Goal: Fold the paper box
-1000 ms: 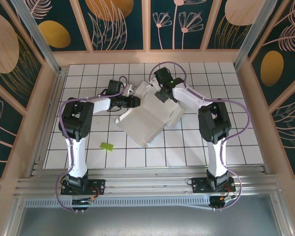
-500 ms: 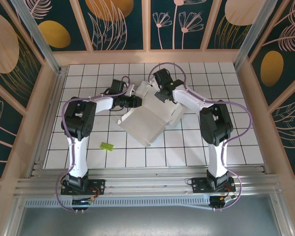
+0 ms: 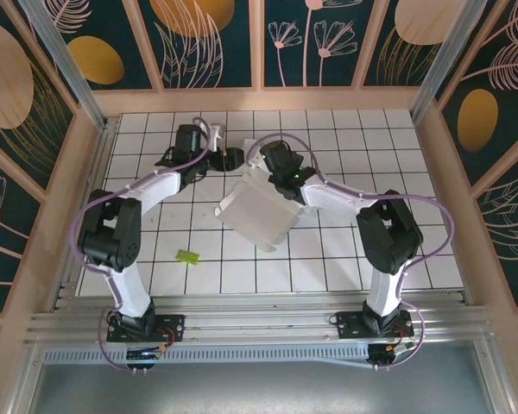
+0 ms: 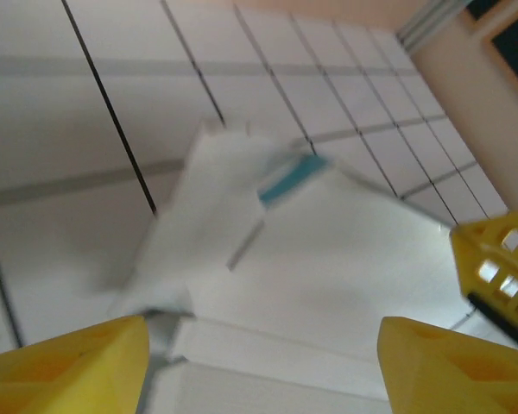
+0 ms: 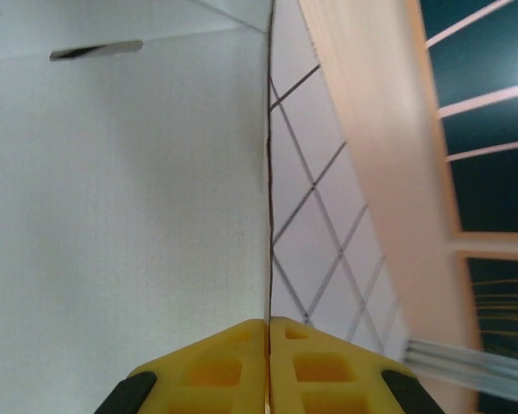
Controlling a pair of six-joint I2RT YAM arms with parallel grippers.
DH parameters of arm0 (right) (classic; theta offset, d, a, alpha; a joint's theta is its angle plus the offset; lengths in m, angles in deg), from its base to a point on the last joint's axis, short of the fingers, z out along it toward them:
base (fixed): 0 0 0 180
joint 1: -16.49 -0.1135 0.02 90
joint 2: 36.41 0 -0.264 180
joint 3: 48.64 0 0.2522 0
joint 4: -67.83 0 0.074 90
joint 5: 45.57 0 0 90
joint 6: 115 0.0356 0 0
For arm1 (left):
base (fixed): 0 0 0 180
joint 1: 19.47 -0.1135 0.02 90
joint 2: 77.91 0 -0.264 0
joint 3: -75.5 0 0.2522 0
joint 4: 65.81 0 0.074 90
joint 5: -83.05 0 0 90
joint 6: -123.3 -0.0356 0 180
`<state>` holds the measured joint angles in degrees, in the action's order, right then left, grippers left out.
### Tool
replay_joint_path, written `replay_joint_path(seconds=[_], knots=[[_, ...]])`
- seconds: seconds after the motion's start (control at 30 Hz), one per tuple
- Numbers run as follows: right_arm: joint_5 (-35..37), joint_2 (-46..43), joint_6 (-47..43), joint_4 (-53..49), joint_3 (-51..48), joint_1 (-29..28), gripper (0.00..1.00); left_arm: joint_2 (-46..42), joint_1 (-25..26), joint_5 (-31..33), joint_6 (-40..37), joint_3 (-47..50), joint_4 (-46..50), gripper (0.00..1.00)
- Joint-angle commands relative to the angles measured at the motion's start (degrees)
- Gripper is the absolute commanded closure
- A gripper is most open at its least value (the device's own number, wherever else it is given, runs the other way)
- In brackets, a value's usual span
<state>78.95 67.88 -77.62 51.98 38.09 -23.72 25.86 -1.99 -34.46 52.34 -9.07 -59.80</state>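
Note:
The paper box (image 3: 261, 211) lies white side up in the middle of the tiled table, partly folded with panels raised. In the left wrist view the paper box (image 4: 328, 250) shows a thin turquoise strip on one flap. My left gripper (image 3: 230, 159) is open just beyond the box's far-left corner; in its wrist view the left gripper (image 4: 263, 326) has white card ahead of its wide-spread fingers. My right gripper (image 3: 273, 171) is at the box's far edge. Seen from the wrist, the right gripper (image 5: 268, 324) is shut on a thin upright card edge, the white panel (image 5: 121, 216) to its left.
A small lime-green scrap (image 3: 187, 256) lies on the tiles near the left arm. Wooden walls (image 3: 259, 99) enclose the table on three sides, and a wall (image 5: 388, 172) shows well beyond the right gripper. A yellow finger of the right gripper (image 4: 499, 263) shows at the right of the left wrist view.
My left gripper has let go of the box flap, opened wide and drawn back toward the far left. The right gripper, still shut on the card, rose a little and turned.

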Motion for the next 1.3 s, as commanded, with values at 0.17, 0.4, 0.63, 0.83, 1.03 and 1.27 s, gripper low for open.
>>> replay_joint_path(seconds=[0.17,0.4,0.63,0.83,1.03,1.27], knots=[[4.01,-5.48,-18.39,18.16,-8.68,-2.83,0.92,3.92,-1.18,-5.88,-25.94,-3.59,5.72,0.19],[3.65,-5.27,-18.70,19.85,-10.16,-3.57,0.92,12.61,-1.23,-6.30,-30.30,-13.03,12.27,0.24],[2.76,-4.75,-16.49,18.13,-9.39,-3.40,0.92,17.84,-1.25,-10.20,-28.80,-16.38,12.98,0.33],[3.68,-4.62,-16.20,19.50,-9.99,-3.43,0.92,19.24,-1.22,-13.56,-24.19,-16.22,12.51,0.60],[4.93,-4.12,-16.16,21.15,-10.42,-3.65,0.92,18.02,-1.23,-16.79,-16.91,-12.82,9.13,0.66],[6.54,-3.21,-16.10,23.70,-11.21,-4.39,0.92,13.89,-1.16,-17.72,-9.79,-6.64,1.08,0.77]])
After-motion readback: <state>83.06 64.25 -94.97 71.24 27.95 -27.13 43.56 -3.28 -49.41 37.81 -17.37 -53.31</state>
